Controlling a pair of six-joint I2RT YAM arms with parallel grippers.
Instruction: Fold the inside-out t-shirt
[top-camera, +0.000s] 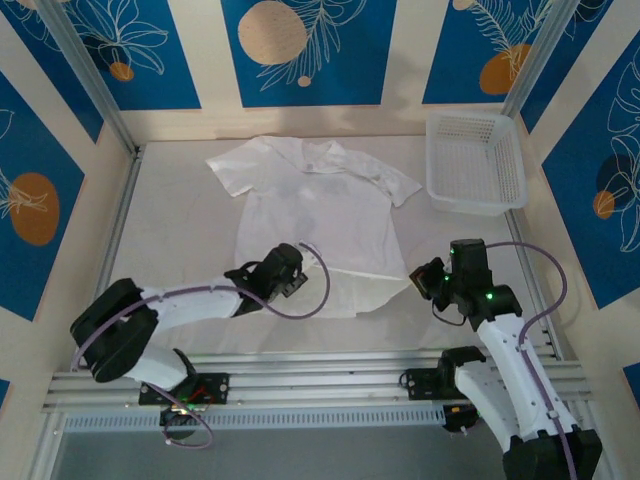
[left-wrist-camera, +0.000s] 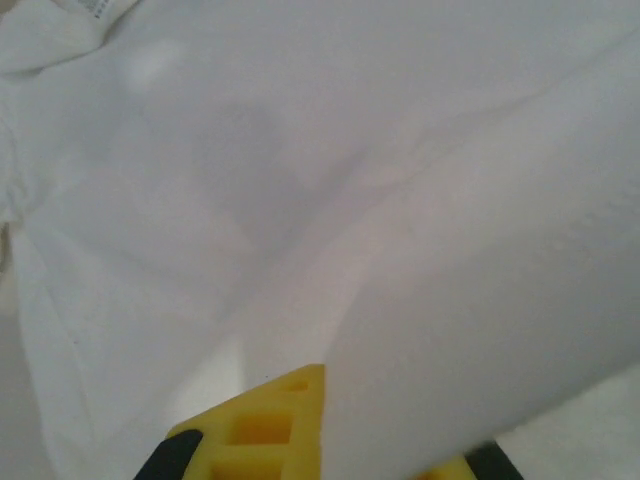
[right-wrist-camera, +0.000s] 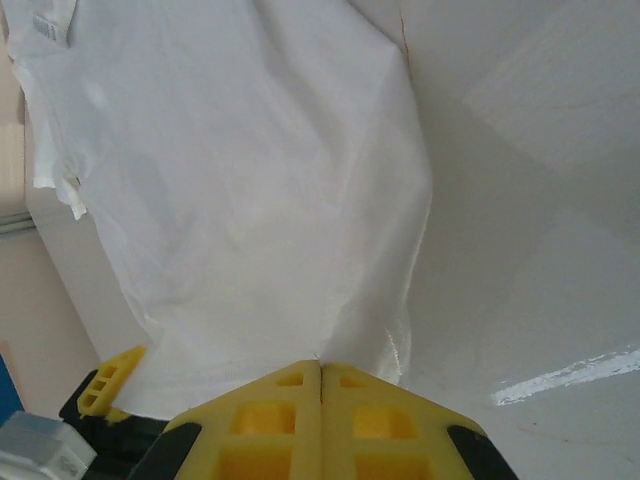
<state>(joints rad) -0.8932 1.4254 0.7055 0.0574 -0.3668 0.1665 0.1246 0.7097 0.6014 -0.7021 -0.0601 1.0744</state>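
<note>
Tabletop (top-camera: 180, 230) bears t-shirt (top-camera: 310, 210), seemingly pinched by both tools (top-camera: 292, 270) (top-camera: 420, 280).

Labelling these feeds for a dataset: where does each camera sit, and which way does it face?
Top external: above and behind the bases, looking down at the table, t-shirt, basket; both arms show.
Left wrist: behind the left gripper, facing along its fingers.
Right wrist: behind the right gripper, facing along its shut fingers.
Shared: both wrist views look across the t-shirt.

Tag (right-wrist-camera: 46, 26) on t-shirt (right-wrist-camera: 250, 200) — print illegible
</note>
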